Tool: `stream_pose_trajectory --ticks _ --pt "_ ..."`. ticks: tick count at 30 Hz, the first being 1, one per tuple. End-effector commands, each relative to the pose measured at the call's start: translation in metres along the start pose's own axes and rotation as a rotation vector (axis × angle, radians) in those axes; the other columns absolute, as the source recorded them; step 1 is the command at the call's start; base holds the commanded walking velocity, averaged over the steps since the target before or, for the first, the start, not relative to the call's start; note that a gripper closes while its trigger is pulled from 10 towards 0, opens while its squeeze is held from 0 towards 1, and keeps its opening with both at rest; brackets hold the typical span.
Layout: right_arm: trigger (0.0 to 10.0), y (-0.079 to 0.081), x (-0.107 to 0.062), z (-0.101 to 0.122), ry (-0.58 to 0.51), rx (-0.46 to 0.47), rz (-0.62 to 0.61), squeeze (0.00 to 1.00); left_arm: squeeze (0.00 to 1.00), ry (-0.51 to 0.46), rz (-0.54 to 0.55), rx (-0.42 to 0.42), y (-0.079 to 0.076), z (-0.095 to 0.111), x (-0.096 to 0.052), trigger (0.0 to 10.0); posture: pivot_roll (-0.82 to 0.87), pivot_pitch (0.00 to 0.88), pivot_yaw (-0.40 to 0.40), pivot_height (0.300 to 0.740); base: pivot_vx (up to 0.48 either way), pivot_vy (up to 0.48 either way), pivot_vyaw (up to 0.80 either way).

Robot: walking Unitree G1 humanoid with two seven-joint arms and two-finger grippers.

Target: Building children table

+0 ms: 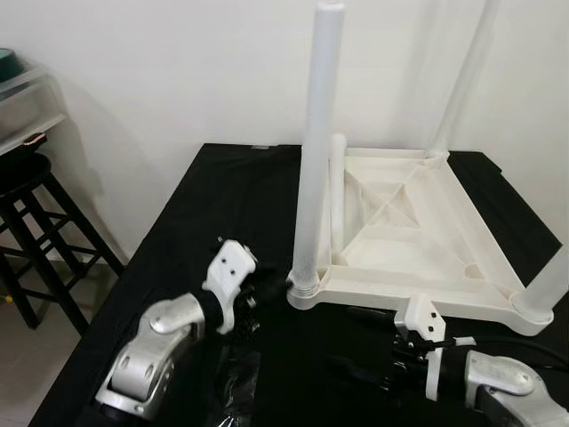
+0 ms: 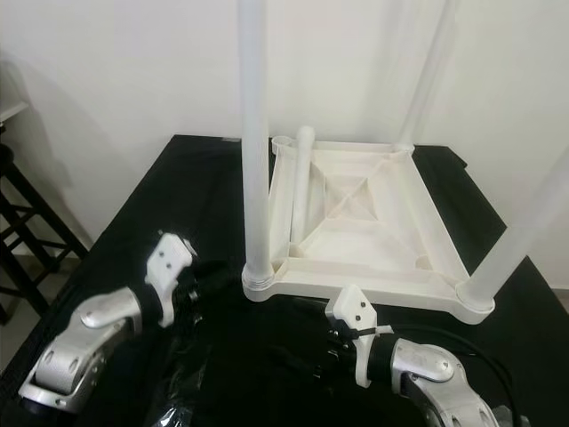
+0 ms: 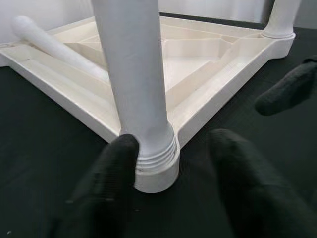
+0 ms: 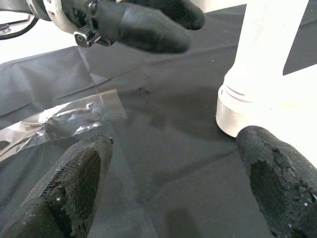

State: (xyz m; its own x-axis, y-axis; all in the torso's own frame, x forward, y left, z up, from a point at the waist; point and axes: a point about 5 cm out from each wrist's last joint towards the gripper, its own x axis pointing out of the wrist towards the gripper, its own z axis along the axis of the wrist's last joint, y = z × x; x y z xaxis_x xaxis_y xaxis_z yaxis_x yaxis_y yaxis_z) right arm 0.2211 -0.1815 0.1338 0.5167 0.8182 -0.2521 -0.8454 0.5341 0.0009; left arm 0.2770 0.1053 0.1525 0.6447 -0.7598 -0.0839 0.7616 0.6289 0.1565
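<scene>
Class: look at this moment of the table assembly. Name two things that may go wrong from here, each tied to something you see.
1. The left gripper, open, sits at the base of the near upright leg; a sideways nudge might tilt the leg or slide the upturned tabletop.
2. A loose leg lies inside the tabletop; jolts may roll it.
3. The clear plastic wrap near the open right gripper might snag.

A plain white wall [image 1: 178,62] stands behind the black counter [image 1: 222,196], and a dark wooden stool [image 1: 36,231] sits by its left edge.
</scene>
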Motion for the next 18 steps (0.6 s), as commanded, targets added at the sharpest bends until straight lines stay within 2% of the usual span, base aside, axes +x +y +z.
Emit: stream_pose_trajectory --ticks 1,3,4,6,10,14,15,18 --pt "10.0 0.003 0.003 0.006 -0.028 -0.015 0.029 0.0 1.0 0.044 0.003 0.015 -0.003 -0.003 -0.001 10.0 -0.07 0.012 0.016 0.74 0.0 0.0 0.0" --pt "10.0 0.004 0.003 0.006 -0.027 -0.015 0.039 0.0 1.0 0.051 0.011 0.023 -0.004 -0.003 0.0 10.0 -0.07 0.012 0.016 0.74 0.0 0.0 0.0" --pt "10.0 0.009 0.001 0.006 -0.008 -0.017 0.082 0.0 1.0 0.052 0.032 0.028 -0.009 -0.002 0.008 10.0 -0.07 0.017 0.015 0.74 0.0 0.0 0.0" --pt "10.0 0.014 -0.002 0.005 0.013 -0.017 0.119 0.0 1.0 0.048 0.032 0.032 -0.013 -0.001 0.014 10.0 -0.07 0.017 0.015 0.74 0.0 0.0 0.0" --pt "10.0 0.016 -0.006 0.004 0.023 -0.012 0.133 0.0 1.0 0.057 0.064 0.039 -0.011 -0.001 0.019 10.0 -0.07 0.021 0.013 0.74 0.0 0.0 0.0" --pt "10.0 0.014 -0.01 0.004 0.025 -0.004 0.113 0.0 1.0 0.075 0.09 0.038 -0.009 0.0 0.028 10.0 -0.08 0.026 0.005 0.74 0.0 0.0 0.0" --pt "10.0 0.01 -0.016 0.003 0.028 -0.004 0.078 0.0 1.0 0.082 0.102 0.024 -0.008 0.003 0.038 10.0 -0.09 0.026 -0.002 0.74 0.0 0.0 0.0" --pt "10.0 0.004 -0.021 0.003 0.034 -0.017 0.037 0.0 1.0 0.077 0.099 0.007 -0.01 0.008 0.045 10.0 -0.09 0.026 -0.005 0.74 0.0 0.0 0.0"
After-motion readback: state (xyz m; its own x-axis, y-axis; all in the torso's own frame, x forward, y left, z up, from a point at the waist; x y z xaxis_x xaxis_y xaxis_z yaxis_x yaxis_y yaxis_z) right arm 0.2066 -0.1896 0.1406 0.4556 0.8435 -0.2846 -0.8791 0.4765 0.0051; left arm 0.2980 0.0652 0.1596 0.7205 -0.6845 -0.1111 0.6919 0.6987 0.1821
